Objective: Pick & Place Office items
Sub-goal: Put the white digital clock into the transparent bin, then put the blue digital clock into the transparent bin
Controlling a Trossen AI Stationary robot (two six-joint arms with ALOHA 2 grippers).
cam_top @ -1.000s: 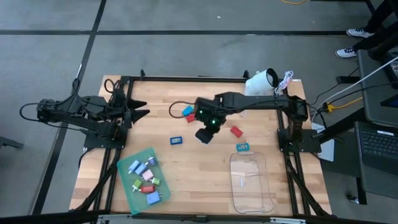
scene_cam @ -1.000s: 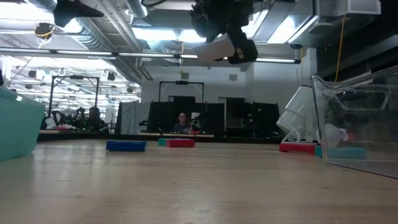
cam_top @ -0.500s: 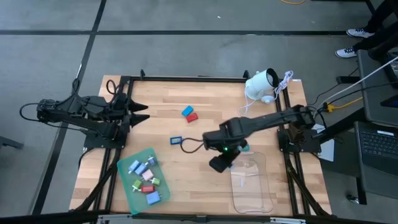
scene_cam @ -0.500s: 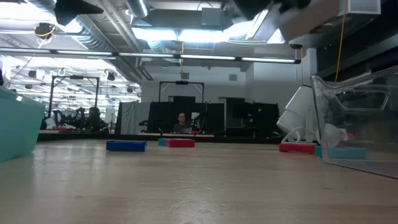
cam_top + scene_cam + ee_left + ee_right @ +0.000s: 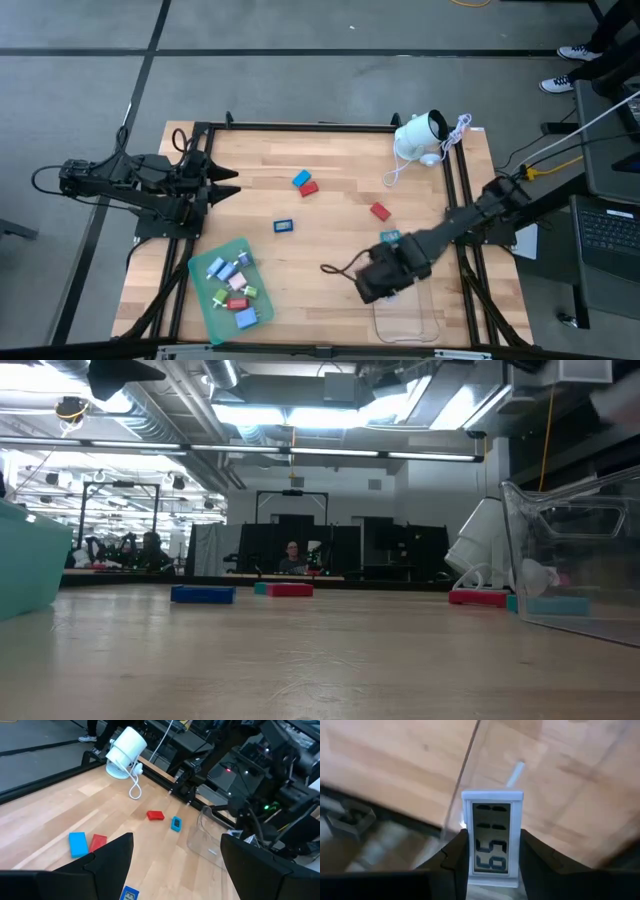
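Note:
My right gripper (image 5: 375,285) hangs over the near-left part of the clear tray (image 5: 410,305), shut on a small white office item with a grey number display (image 5: 492,832). Other office items lie flat on the table: a blue one (image 5: 302,178) and a red one (image 5: 309,187) far of centre, a blue-framed one (image 5: 284,226), a red one (image 5: 380,211) and a teal one (image 5: 390,237). Several more lie in the green tray (image 5: 232,290). My left gripper (image 5: 232,183) waits open at the table's left edge, above the wood. My right gripper pinches the white display piece by its two long sides (image 5: 470,847), between its two fingers (image 5: 454,852). The fingers come from above, pointing steeply down and lying along the piece. The piece is lifted clear, above the clear tray's floor (image 5: 555,780).
A white rounded device with a cord (image 5: 420,135) stands at the far right corner. A thin white stick (image 5: 515,772) lies in the clear tray. Black frame rails (image 5: 300,128) run along the table's far, left and right sides. Bare wood lies at the table's middle.
My right gripper has swung from the middle of the table toward the near right corner, carrying the white display piece, and now stands over the clear tray. Its wrist has rolled on the way. It has stayed shut on the piece.

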